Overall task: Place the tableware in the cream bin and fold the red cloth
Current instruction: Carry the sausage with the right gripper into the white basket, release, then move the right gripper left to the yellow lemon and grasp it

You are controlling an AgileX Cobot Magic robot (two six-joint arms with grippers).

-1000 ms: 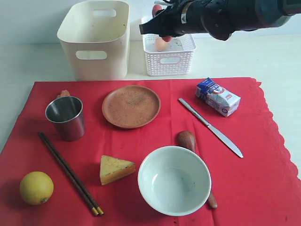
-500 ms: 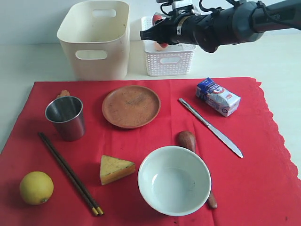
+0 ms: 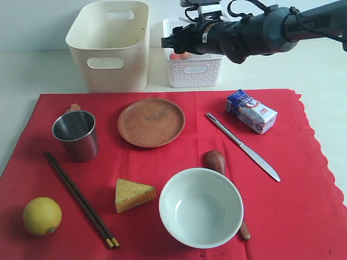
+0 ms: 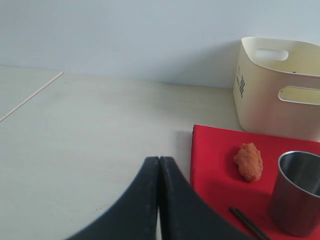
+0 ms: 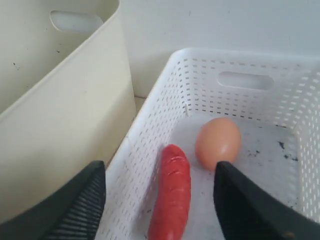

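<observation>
The red cloth (image 3: 303,179) covers the table front. On it stand the steel cup (image 3: 76,135), the brown clay plate (image 3: 151,122) and the pale bowl (image 3: 200,207). The steel knife (image 3: 242,146), the wooden spoon (image 3: 216,161), partly hidden behind the bowl, and the dark chopsticks (image 3: 80,199) lie there too. Behind the cloth is the cream bin (image 3: 111,46). My right gripper (image 5: 160,167) hangs open over the white basket (image 3: 195,70), above a red sausage (image 5: 172,190) lying loose beside an egg (image 5: 217,141). The left gripper (image 4: 159,159) is shut and holds nothing, over bare table left of the cloth.
A milk carton (image 3: 251,111), a cheese wedge (image 3: 133,194), a lemon (image 3: 42,215) and an orange fried piece (image 4: 249,161) lie on the cloth among the tableware. The white basket stands close beside the cream bin, on its right.
The right gripper came down over the white basket and opened. The sausage it held now lies in the basket beside the egg.
</observation>
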